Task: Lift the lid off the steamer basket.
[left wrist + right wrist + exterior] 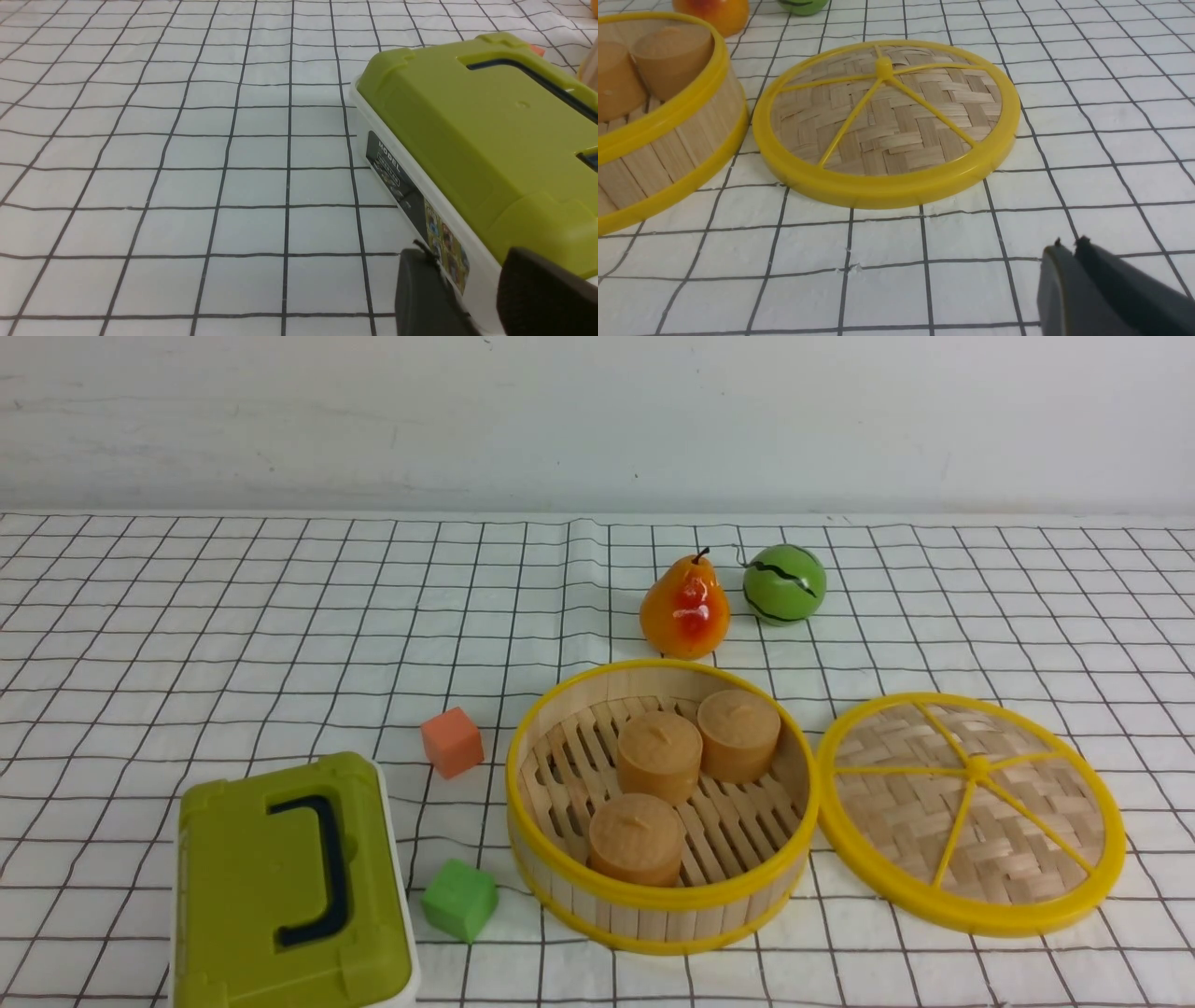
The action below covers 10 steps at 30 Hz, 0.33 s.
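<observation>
Tabletop: covered by a white cloth printed with dark grid lines.
Steamer basket: set upright near the middle, uncovered, its slatted floor exposed inside a yellow rim.
Lid: already off, laid flat on the cloth at the basket's 3 o'clock, just beside it, with its yellow hub and five spokes facing up.
Olive-green box: placed between the basket's 8 and 9 o'clock, apart from it, with a dark handle folded on top.
Left end effector: fingers spread, with nothing pinched; seen beside the box in the left wrist view.
Right end effector: fingers pressed together, with nothing pinched; kept apart from the lid.
Pear: stood at the basket's 12 o'clock, close to the rim.
Striped green ball: placed at 1 o'clock, beyond the rim.
Model buns: three are held in the basket, at about 12, between 1 and 2, and at 7 o'clock from its center.
Blocks: a salmon block is set between 9 and 10 o'clock, a green block at 8.
</observation>
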Tool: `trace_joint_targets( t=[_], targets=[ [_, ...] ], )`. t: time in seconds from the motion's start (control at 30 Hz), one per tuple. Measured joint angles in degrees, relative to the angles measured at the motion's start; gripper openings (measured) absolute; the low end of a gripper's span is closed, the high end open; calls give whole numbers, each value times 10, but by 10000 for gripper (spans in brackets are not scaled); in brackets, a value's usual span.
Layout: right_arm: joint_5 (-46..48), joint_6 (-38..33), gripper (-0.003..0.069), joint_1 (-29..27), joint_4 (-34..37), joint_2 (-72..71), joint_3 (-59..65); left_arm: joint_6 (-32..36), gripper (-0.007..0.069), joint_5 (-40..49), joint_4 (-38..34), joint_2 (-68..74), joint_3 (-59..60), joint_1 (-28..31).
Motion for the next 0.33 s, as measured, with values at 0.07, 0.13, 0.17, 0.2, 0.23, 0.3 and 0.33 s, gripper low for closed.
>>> trace_joint_targets(
  t=[0.07, 0.13, 0.17, 0.2, 0.23, 0.3, 0.33],
  targets=[
    [0, 0, 36, 0, 0, 0, 0, 0, 239, 0, 0, 0, 0, 0],
    [0, 0, 39, 0, 0, 0, 0, 0, 239, 0, 0, 0, 0, 0],
    [0, 0, 40, 0, 0, 0, 0, 0, 239, 0, 0, 0, 0, 0],
    [0, 0, 41, 0, 0, 0, 0, 0, 239, 0, 0, 0, 0, 0],
    [0, 0, 41, 0, 0, 0, 0, 0, 239, 0, 0, 0, 0, 0],
    [0, 0, 43, 0, 0, 0, 0, 0, 239, 0, 0, 0, 0, 0],
    [0, 0, 47, 0, 0, 0, 0, 0, 239, 0, 0, 0, 0, 0]
  ],
)
